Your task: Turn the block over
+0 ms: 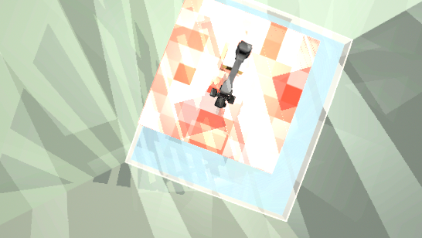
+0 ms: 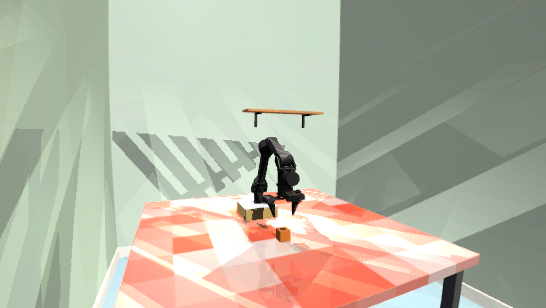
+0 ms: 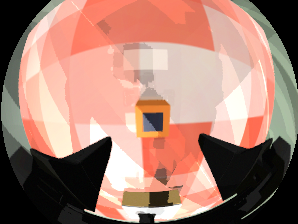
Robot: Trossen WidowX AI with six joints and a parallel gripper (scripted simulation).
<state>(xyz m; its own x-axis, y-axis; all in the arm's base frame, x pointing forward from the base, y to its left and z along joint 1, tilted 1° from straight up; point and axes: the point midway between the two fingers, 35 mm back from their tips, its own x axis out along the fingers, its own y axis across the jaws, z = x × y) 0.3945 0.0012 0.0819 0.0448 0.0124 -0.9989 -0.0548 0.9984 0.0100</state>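
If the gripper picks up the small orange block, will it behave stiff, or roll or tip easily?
The block looks like a rigid cube with flat faces, so it probably will not bend or roll. It is about as tall as wide, so a push may tip it. The open gripper seems wide enough for it.

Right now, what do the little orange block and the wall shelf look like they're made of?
The small orange block looks like matte painted wood or plastic: flat colour, no shine, dark square mark on top. The thin brown wall shelf looks like wood on dark, probably metal, brackets.

Arm [image 1: 233,73] stretched over red-patterned table [image 1: 294,127] — tool [image 1: 223,101] at lower end.
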